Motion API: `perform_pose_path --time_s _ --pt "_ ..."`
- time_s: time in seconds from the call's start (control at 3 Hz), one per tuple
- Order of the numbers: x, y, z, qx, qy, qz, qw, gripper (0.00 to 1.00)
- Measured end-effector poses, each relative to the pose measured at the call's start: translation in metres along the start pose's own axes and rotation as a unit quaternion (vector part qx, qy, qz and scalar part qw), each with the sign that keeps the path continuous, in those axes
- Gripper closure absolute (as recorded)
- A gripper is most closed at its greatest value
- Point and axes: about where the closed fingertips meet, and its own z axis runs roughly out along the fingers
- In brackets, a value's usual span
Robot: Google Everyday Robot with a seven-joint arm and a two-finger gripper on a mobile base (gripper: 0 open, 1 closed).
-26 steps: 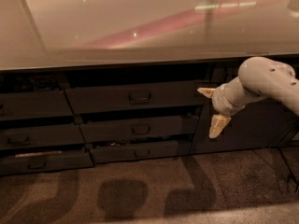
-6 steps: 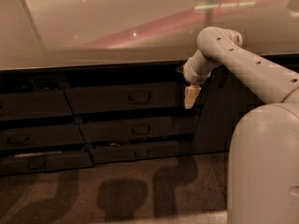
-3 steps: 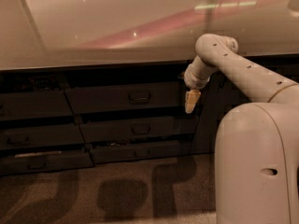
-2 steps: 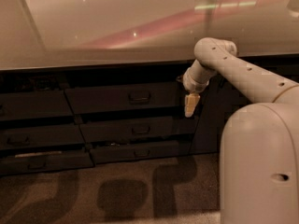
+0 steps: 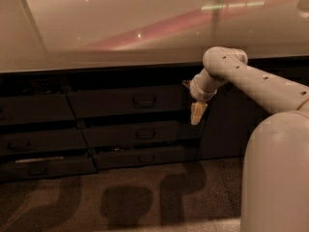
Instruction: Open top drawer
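The top drawer [image 5: 108,102] is a wide dark-grey front just under the counter, with a small dark loop handle [image 5: 144,100] at its middle. Its front stands about level with the fronts around it. My gripper [image 5: 195,112] hangs from the pale arm [image 5: 241,76] at the drawer's right end, well to the right of the handle and at about the height of the drawer's lower edge. It holds nothing that I can see.
Two slimmer drawers [image 5: 140,134] [image 5: 145,157] sit below the top one. More drawer fronts [image 5: 34,108] stand to the left. A glossy countertop [image 5: 120,28] overhangs them all. A dark cabinet door [image 5: 227,124] is behind my arm. My arm's bulky link [image 5: 275,178] fills the lower right.
My gripper has sunk a little along the right end of the top drawer front. The drawer has not moved.
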Motion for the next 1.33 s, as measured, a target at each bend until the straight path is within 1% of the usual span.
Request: perform_pose_path --time_s 0.33,1.33 --pt "0.0 0.0 0.0 0.0 0.0 0.0 1.0 0.19" --pt "0.0 0.0001 0.0001 0.0 0.0 0.0 1.0 0.89"
